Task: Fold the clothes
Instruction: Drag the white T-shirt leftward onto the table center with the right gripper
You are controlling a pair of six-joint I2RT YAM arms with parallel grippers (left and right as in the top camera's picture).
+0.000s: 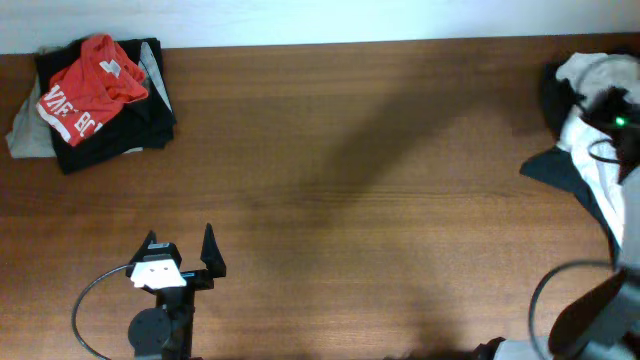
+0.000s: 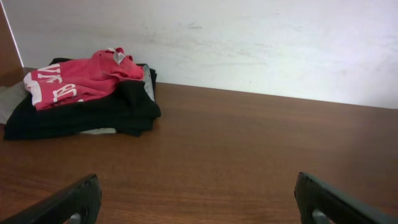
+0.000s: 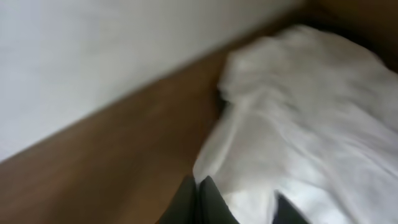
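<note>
Red fabric with white block lettering (image 1: pixel 88 82) is seen crumpled on top of a pile of black garments (image 1: pixel 115 135) at the far left of the brown wooden table (image 1: pixel 370 200), with a grey piece (image 1: pixel 22 135) showing at the pile's left edge. The letters are cut off by folds in both the overhead and left wrist views, so no whole word can be read, and no brand or label can be made out. The left gripper (image 1: pixel 180 240) is held above bare wood at the near left, well apart from the pile, with its fingers (image 2: pixel 71 202) spread wide and nothing between them. At the far right, a white shirt (image 1: pixel 600 80) is heaped over dark slate cloth (image 1: pixel 558 170). The right gripper (image 1: pixel 610 112) is set against this shirt, but the right wrist view is blurred; its jaws are pressed together.
</note>
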